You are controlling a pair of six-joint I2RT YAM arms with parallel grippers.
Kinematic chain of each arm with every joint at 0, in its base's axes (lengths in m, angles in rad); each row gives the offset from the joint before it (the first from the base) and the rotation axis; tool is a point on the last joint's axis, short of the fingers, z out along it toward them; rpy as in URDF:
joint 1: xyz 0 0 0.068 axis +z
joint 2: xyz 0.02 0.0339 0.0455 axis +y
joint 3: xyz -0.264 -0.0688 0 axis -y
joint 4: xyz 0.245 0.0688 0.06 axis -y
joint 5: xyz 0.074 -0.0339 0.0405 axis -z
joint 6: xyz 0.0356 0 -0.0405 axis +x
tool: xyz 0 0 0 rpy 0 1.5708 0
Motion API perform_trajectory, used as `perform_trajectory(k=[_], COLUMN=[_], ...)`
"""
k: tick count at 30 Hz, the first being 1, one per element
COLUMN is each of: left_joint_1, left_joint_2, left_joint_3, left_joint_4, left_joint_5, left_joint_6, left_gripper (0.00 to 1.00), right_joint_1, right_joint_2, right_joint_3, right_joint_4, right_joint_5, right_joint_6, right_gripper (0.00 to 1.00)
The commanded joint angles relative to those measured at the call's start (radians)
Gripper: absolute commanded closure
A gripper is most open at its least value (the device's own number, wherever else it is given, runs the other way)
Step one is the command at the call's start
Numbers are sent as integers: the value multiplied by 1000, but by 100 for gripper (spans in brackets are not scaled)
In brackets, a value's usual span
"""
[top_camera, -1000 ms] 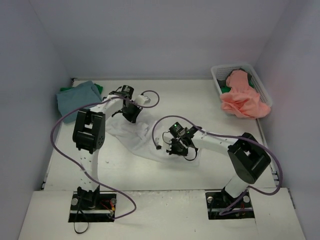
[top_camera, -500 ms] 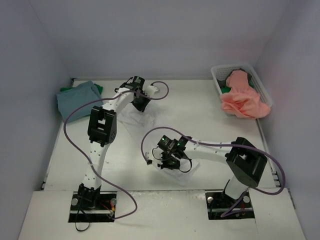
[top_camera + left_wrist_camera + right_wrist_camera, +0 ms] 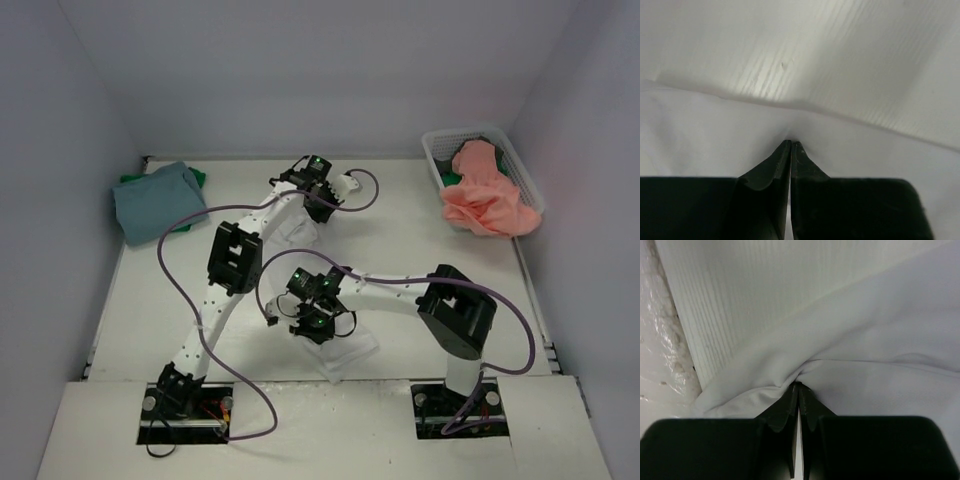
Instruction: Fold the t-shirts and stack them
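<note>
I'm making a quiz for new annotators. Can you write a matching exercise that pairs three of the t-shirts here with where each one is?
Things:
1. white cloth t-shirt
2. salmon pink cloth t-shirt
3. light blue folded cloth t-shirt

Places:
a. far left corner of the white table, green cloth showing at its edges
b. draped over the white plastic mesh basket at the far right
c. mid-table, pinched by the left gripper and the right gripper

Pairs: 1-c, 2-b, 3-a
</note>
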Motion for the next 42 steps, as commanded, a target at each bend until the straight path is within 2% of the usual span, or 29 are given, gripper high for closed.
perform_trajectory(k=[1,5,6,10,14,19,23,25,26,29,34,42], left_joint_1=[8,5,5,5,9,22,42,45,45,45,49,74], left_joint_2=[0,-34,-51,-170,-261,-397,-477,-505,-517,-526,-494,-394], left_joint_3=[110,101,65,-41,-112,-216,-329,-372,-418,-506,-560,-523], left_joint_4=[33,36,44,90,89,95,109,110,112,135,150,136], left_joint_5=[16,24,21,-24,-59,-94,-84,-88,-88,-98,-73,-13], left_joint_6=[-23,-39,-37,-21,-22,-22,-51,-51,-45,-45,-66,-108], left_gripper=[100,100,100,100,100,100,100,100,100,100,100,100], right_joint_1=[19,15,7,-24,-56,-108,-149,-179,-195,-212,-246,-249], right_joint_2=[64,28,17,-37,-97,-164,-197,-181,-172,-129,-71,-60], right_joint_3=[78,75,75,82,88,93,96,105,114,114,104,62], right_joint_4=[-10,1,2,7,7,7,7,7,5,11,18,15], right_joint_5=[1,72,75,87,103,123,133,141,140,143,147,115], right_joint_6=[65,51,50,56,60,57,42,27,19,-4,-33,-36], right_gripper=[100,95,87,71,65,64,66,76,86,95,100,100])
